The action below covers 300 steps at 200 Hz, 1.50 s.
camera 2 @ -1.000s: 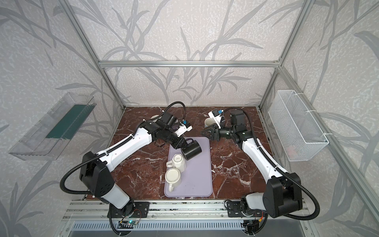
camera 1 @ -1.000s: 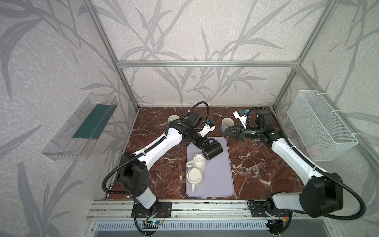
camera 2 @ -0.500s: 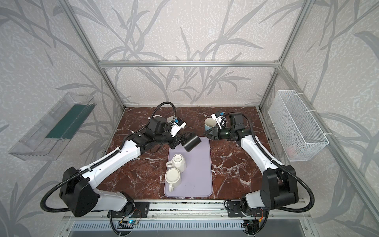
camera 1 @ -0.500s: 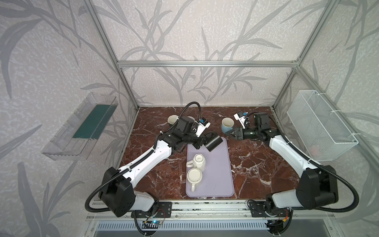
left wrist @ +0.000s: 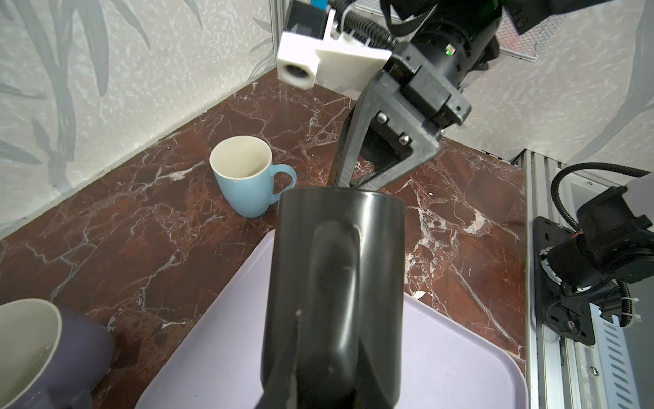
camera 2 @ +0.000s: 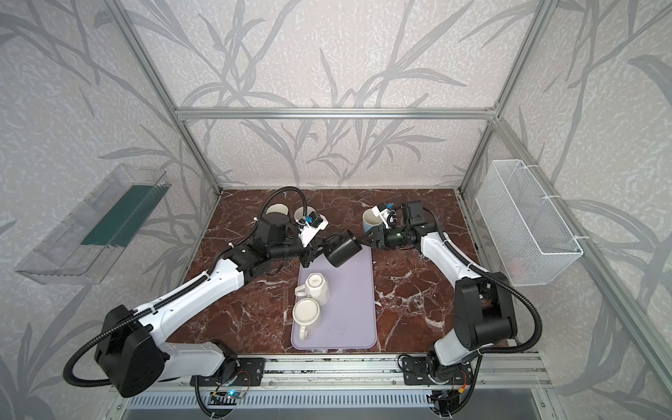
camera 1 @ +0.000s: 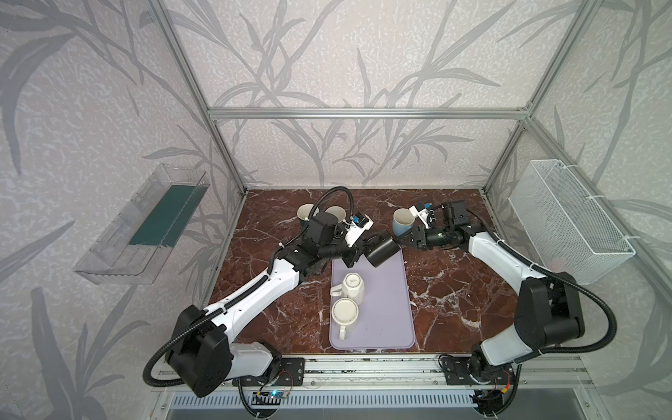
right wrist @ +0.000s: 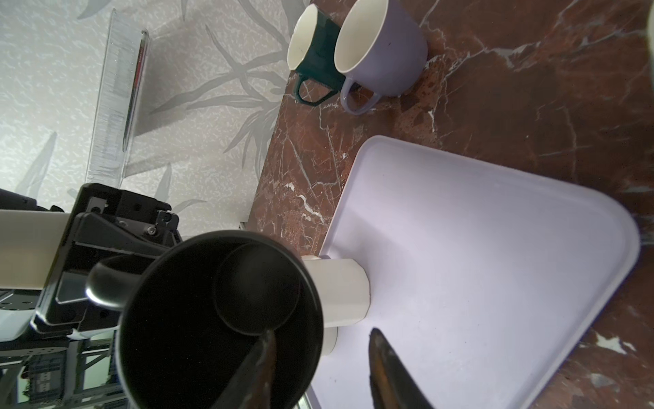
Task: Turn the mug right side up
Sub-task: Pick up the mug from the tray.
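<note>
Black mug (camera 1: 380, 248) now hangs on its side, centre frame, carried to the upper edge of the tray (camera 1: 385, 320). Left of it, the left gripper (camera 1: 365, 247) is clamped on what we take to be its handle. At right, the right gripper (right wrist: 318, 370) has closed in, jaws closing, one finger (right wrist: 259, 368) inside the mouth, gripping nothing. We judge a handover imminent.

We count six mugs. On the tray (camera 1: 389, 309), toward 9 o'clock, are two white ones: far white mug (camera 1: 353, 289) and near white mug (camera 1: 344, 313). One black mug (camera 1: 380, 249) is at the tray's 12 o'clock end. On the table (camera 1: 454, 291) are one blue mug (camera 1: 402, 222) at 1 o'clock, and one green mug (camera 1: 304, 214) and one lilac mug (camera 1: 336, 212) at 11 o'clock. Trays: one. Wire basket (camera 1: 567, 222): one, at 3 o'clock. Clear bin (camera 1: 145, 225): one, at 9 o'clock.
</note>
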{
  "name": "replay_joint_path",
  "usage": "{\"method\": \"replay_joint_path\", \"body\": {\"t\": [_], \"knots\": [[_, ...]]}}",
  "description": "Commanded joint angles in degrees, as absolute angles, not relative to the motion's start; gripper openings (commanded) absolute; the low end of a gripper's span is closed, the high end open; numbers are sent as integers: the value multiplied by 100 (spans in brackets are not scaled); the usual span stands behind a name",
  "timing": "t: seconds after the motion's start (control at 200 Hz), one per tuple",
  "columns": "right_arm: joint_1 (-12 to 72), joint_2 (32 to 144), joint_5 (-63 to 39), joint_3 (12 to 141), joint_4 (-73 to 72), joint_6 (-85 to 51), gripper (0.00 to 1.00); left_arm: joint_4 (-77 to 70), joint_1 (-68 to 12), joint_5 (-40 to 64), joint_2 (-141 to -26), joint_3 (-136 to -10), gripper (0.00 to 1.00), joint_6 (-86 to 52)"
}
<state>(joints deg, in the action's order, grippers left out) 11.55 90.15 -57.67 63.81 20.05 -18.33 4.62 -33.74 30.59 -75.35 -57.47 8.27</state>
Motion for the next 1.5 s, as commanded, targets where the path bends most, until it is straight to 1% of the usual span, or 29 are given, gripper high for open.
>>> {"method": "replay_joint_path", "body": {"t": [0.0, 0.1, 0.185, 0.225, 0.285, 0.44, 0.65, 0.745, 0.78, 0.825, 1.154, 1.349, 1.494], "knots": [[1228, 9091, -6109, 6551, 2053, -1970, 42, -244, -3350, 3388, -7284, -5839, 0, 975], [1315, 9188, -6305, 6533, 1861, -2128, 42, -207, -3351, 3462, -7310, -5858, 0, 1001], [1417, 9301, -6426, 6598, 1875, -2138, 39, -138, -3354, 3558, -7333, -5895, 0, 1035], [1462, 9345, -6482, 6636, 1919, -2119, 36, -85, -3353, 3599, -7341, -5921, 0, 1046], [1523, 9390, -6546, 6688, 2013, -2062, 28, -66, -3357, 3625, -7340, -5929, 0, 1054], [1564, 9435, -6566, 6762, 2153, -2005, 0, -75, -3352, 3613, -7321, -5897, 0, 1055], [1563, 9293, -6311, 6879, 2453, -1806, 0, 307, -3364, 3579, -7410, -6097, 0, 1086], [1564, 9246, -6058, 7042, 2859, -1529, 0, 719, -3366, 3723, -7510, -6319, 21, 1173], [1564, 9246, -5962, 7097, 3029, -1428, 0, 866, -3371, 3750, -7546, -6410, 25, 1185], [1564, 9254, -5800, 7166, 3226, -1291, 0, 1070, -3375, 3785, -7594, -6541, 27, 1207], [1595, 9226, -4896, 7423, 4114, -673, 0, 2663, -3435, 3677, -7944, -7344, 32, 1596], [1764, 9246, -4163, 7735, 4719, -294, 0, 3729, -3557, 3286, -8227, -7850, 31, 1844], [1850, 9279, -3934, 7869, 4914, -181, 0, 4382, -3669, 2825, -8483, -8198, 30, 2040]]}}
